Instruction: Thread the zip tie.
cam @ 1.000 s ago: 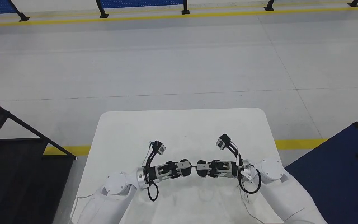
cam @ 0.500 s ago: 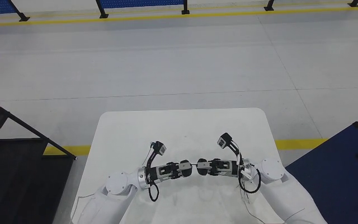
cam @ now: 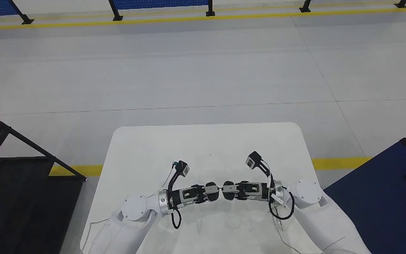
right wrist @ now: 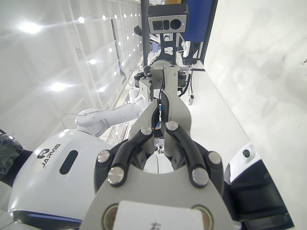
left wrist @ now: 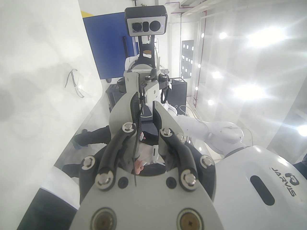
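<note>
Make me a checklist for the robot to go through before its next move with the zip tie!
1. The zip tie runs through the open left end effector: ok.
2. It meets the right end effector tip to tip above the table: ok.
3. Tie's tip inside its head: cannot tell.
4. Right end effector's hold on the tie: cannot tell.
5. Glasses on the table, apart from both: ok.

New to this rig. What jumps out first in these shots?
The left claw and right claw meet tip to tip above the white table, on the robot's side of it. A thin black zip tie runs lengthwise through the left claw toward the right one. Clear glasses lie on the table, apart from both.
</note>
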`<action>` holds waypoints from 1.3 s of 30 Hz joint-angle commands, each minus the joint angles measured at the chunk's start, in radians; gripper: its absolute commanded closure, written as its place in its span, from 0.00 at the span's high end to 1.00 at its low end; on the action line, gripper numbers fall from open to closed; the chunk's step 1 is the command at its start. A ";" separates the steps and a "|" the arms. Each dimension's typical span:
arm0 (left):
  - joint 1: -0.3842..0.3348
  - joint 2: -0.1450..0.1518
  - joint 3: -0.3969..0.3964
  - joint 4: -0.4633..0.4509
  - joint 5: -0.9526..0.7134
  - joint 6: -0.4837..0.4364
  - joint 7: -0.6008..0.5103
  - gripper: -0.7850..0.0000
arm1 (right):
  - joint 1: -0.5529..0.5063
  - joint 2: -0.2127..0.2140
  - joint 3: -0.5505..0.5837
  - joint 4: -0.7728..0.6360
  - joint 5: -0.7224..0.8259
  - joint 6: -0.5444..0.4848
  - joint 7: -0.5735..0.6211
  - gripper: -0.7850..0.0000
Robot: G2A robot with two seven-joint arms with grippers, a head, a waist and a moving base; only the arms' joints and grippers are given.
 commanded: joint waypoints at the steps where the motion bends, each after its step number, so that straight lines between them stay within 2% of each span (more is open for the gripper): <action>1: -0.001 0.000 0.002 0.000 0.000 0.000 0.001 0.09 | -0.001 0.000 0.000 0.000 0.001 -0.002 -0.001 0.00; 39: -0.012 0.004 0.022 0.014 -0.018 0.003 0.003 0.00 | 0.008 -0.008 -0.009 0.007 0.005 0.001 0.027 0.00</action>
